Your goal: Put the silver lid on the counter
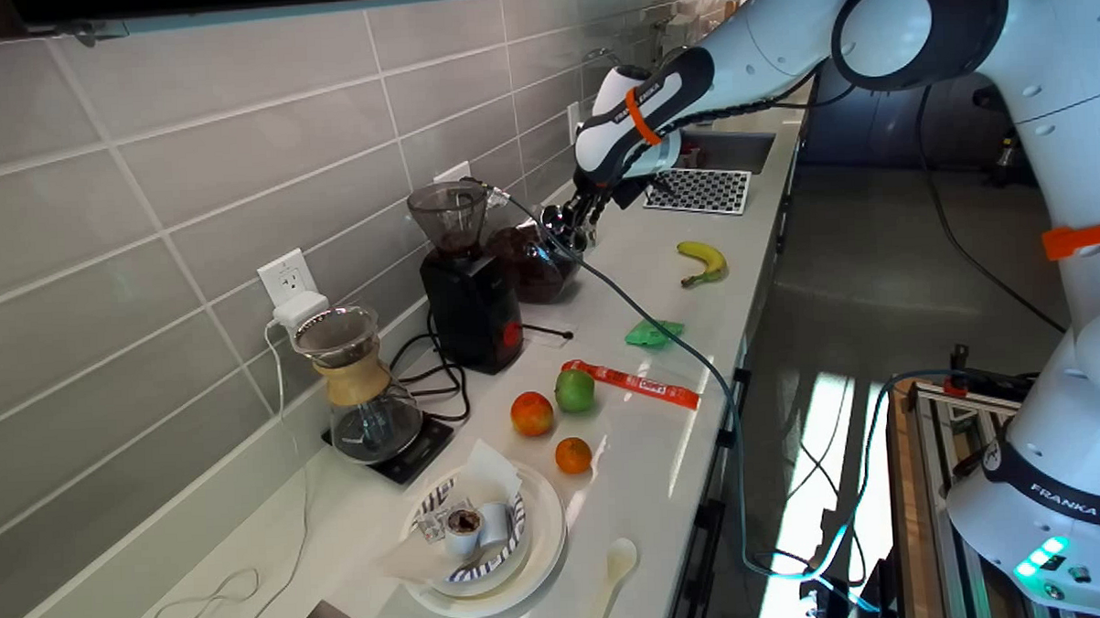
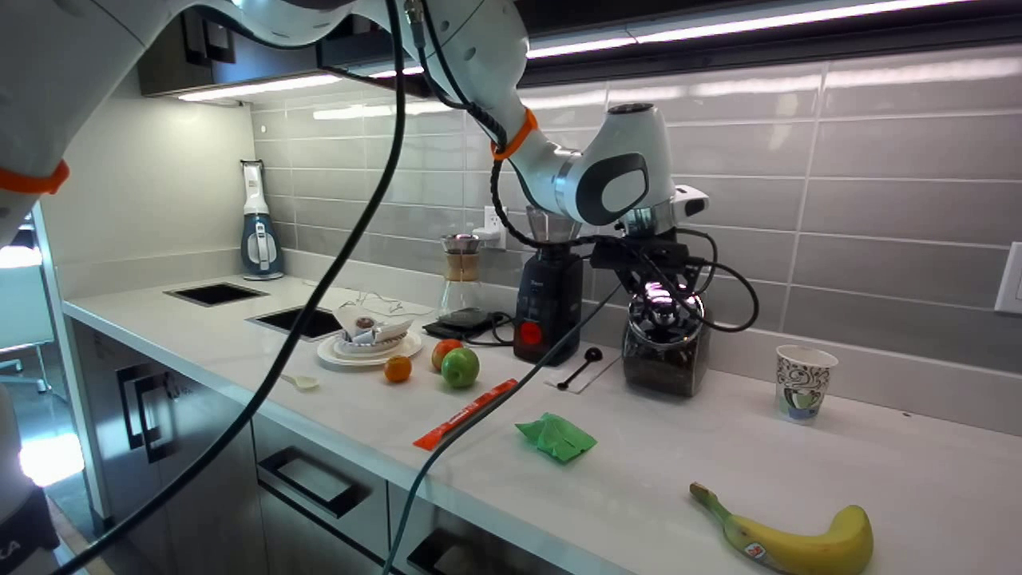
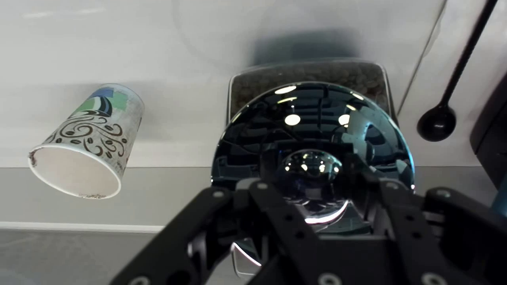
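One silver lid [image 3: 313, 122] at the mouth of a glass jar [image 2: 664, 371], w/ the gripper [image 3: 313, 174] directly over it. Jar stands on the surface [image 2: 639, 511] near the tiled wall [image 2: 902, 192], beside the coffee grinder [image 2: 547, 307], prob. so that its dark contents, apparently beans [image 3: 344, 75], are handy for milling; a black scoop [image 3: 439, 120] lies btwn the two, presumably for dosing. A paper cup [image 3: 93, 134] stands upright on the jar's other side, apart from it. Knob [image 3: 312, 160] seems the chosen hold b/c the dome is broad, rounded & slick, giving two fingers [image 3: 273, 206] little else to bite. Rel. position: knob lies btwn the fingers, one per side, while the dome spreads past both. Fingers sit close about the knob; whether they press on it can't be made out. Also unclear: lid fully seated or slightly raised. Task judged incomplete, lid being at the jar & not on the surface. Next move prob. calls for a straight lift; polished metal may slip or swivel.
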Tool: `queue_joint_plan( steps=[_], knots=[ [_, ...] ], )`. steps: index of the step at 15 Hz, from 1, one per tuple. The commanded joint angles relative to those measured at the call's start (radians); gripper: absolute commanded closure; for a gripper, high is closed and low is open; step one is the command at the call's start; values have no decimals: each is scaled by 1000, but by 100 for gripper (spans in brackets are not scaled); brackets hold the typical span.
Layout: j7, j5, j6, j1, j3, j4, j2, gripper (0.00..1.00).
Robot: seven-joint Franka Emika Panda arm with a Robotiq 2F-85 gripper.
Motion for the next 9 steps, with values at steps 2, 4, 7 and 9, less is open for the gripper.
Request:
queue_joint_plan(
  steps=[2,4,7,9],
  knots=[
    [45,-51,-25,28,-47,-85,-87,79],
    [59,-71,-37,40,-67,-104,-115,79],
    [76,-97,-93,51,-91,-127,-153,79],
    [93,-117,-148,61,-113,-133,-175,79]
  ],
)
